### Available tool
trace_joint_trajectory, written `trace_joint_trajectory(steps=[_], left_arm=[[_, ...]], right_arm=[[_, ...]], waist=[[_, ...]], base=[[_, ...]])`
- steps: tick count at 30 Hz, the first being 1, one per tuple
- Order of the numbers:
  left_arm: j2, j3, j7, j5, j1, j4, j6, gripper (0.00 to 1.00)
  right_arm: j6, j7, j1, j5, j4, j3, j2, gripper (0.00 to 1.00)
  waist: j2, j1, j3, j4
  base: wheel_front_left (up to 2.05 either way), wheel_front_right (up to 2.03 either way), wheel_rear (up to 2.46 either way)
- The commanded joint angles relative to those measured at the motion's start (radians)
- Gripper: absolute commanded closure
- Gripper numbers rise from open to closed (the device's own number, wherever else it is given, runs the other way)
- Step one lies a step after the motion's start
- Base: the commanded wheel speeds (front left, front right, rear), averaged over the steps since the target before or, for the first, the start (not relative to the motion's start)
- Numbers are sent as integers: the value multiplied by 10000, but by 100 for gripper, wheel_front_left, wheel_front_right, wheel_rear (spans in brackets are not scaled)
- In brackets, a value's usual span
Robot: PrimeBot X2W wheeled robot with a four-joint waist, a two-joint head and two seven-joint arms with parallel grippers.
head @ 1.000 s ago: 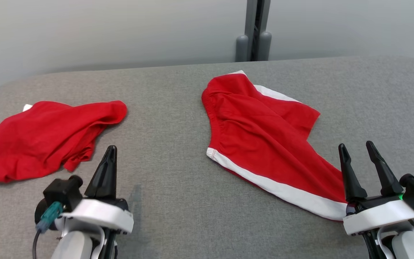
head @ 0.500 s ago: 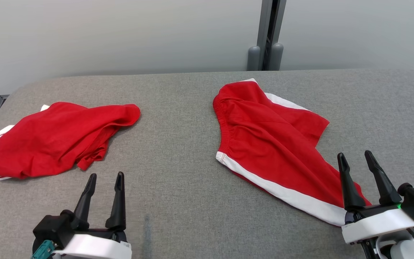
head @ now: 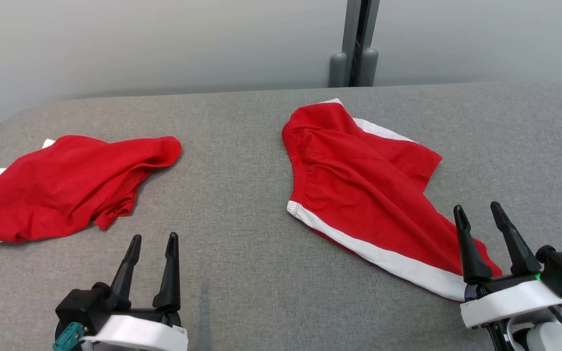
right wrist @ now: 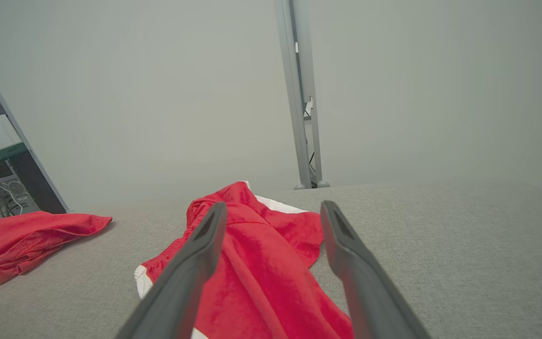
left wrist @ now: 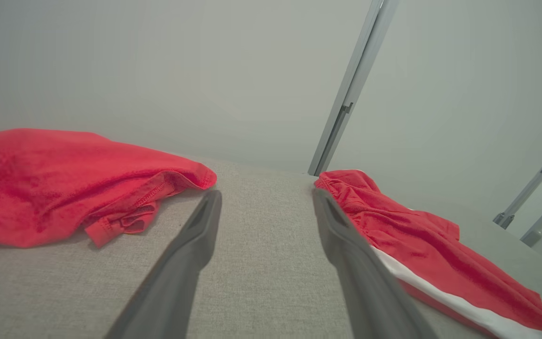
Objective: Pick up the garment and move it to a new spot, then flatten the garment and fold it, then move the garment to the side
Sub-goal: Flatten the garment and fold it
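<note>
At the front edge of the table (head: 251, 302), left end: your left gripper (head: 154, 236) stands with its jaws spread wide. Between them is bare grey cloth, and it holds nothing.
Left gripper contact: its fingertips stop just short of the near hem of the crumpled red garment (head: 66, 185), apart from it.
At the front edge, right end: your right gripper (head: 477, 206) is likewise spread wide and grips nothing.
Right gripper contact: its fingers stand over the near tip of the banded red garment (head: 369, 190). In the right wrist view the red cloth runs beneath the gap between them. They are well above it and do not touch it.
Banded red garment: lies right of the table's middle, rumpled, with its gathered waistband towards the back edge. A white band runs along its near side to the front right.
Crumpled red garment: lies by the table's left edge, with white stripes at its outer side, well apart from the other garment.
Table: grey fabric top, rounded back corners.
</note>
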Motion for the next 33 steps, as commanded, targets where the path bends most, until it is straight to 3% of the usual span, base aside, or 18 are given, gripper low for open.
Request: trace_joint_trajectory(steps=[1,17,26,32,33], left_arm=[[30,-62,-37,-59,-204,68,-11,0],[41,-2173,78,94,-2993,2854,-151,0],[38,-2545,564,-668,-4668,4770,220,0],[38,-2773,967,-704,-5104,5757,454,0],[36,-2825,1000,-729,-5113,5861,436,10]], right_arm=[[-3,-14,-125,27,-44,-16,-58,0],[-3,-14,-859,-105,-258,-32,151,0],[-3,-14,-1033,-88,-289,-16,355,0],[-3,-14,-978,-96,-318,-93,426,0],[-3,-14,-967,-105,-317,-100,435,0]], waist=[[0,0,146,-83],[0,0,1938,-1593],[0,0,2319,-2493],[0,0,2352,-2702],[0,0,2343,-2708]], base=[[0,0,0],[0,0,0],[0,0,0],[0,0,0],[0,0,0]])
